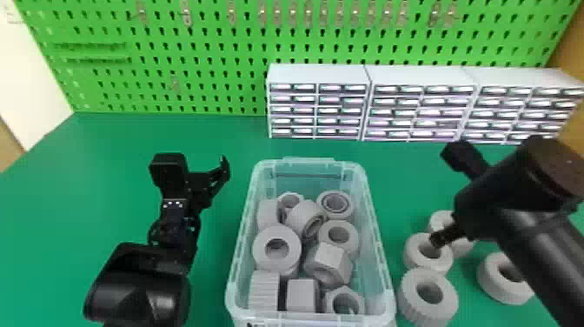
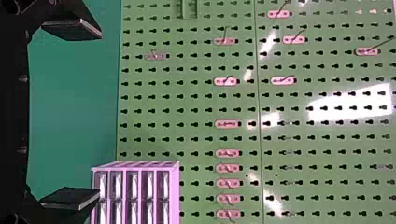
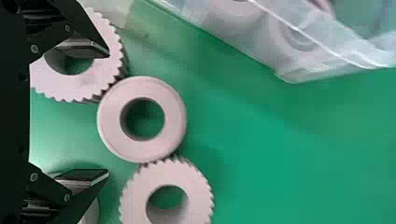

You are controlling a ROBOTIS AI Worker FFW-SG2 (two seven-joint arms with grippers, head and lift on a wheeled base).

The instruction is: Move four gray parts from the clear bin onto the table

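on table [image 1: 108, 143]: 4 gray parts [image 1: 408, 300]; in clear bin [image 1: 380, 252]: 10; left hand [image 1: 196, 163], right hand [image 1: 443, 237] released

Matt gray parts [image 1: 272, 263]; glossy plastic bin [image 1: 378, 243]

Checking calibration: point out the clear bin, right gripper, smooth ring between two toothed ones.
Clear bin [image 1: 308, 163]: head view, far rim.
Right gripper [image 3: 103, 112]: right wrist view, midway between its fingertips.
Smooth ring [image 3: 175, 119]: right wrist view, flat face beside the hole.
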